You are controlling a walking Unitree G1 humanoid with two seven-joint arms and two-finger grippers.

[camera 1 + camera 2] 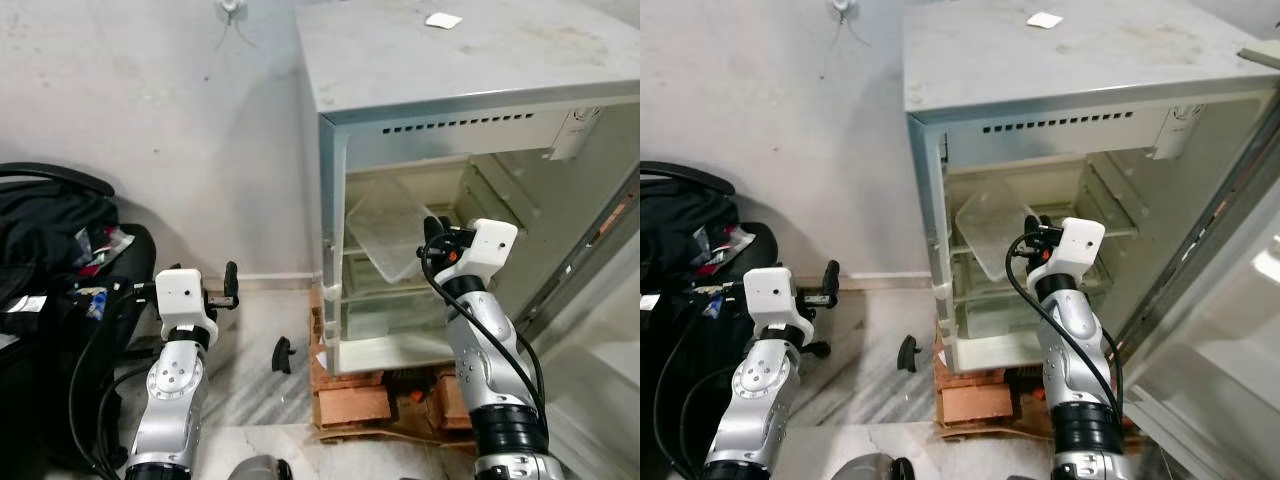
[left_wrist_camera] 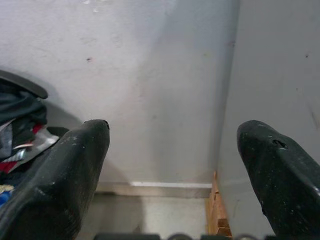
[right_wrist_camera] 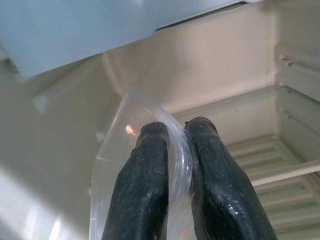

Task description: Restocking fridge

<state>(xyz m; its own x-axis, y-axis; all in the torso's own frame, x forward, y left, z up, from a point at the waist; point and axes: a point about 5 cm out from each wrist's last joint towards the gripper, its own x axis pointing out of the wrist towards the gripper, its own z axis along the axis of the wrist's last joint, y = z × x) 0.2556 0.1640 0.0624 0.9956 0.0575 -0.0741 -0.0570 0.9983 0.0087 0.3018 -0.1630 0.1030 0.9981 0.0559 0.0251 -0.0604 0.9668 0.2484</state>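
Right end effector [image 3: 172, 165] pinched on clear plastic tray [image 1: 390, 228] inside open fridge [image 1: 450, 110], left end effector [image 2: 175, 165] spread wide, empty.

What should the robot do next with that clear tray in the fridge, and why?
Probably ease the clear tray level and slide it deeper into the fridge. The right gripper has its jaws pinched on the tray's rim, and the tray sits tilted, not flat on a shelf. The left gripper hangs open by the wall.

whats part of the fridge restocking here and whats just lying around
Job:
fridge, door open
clear plastic shelf, tilted inside the fridge
right gripper, shut on the shelf's edge

Lying about:
black bags by the wall
bricks under the fridge
white scrap on the fridge top
small black object on the floor
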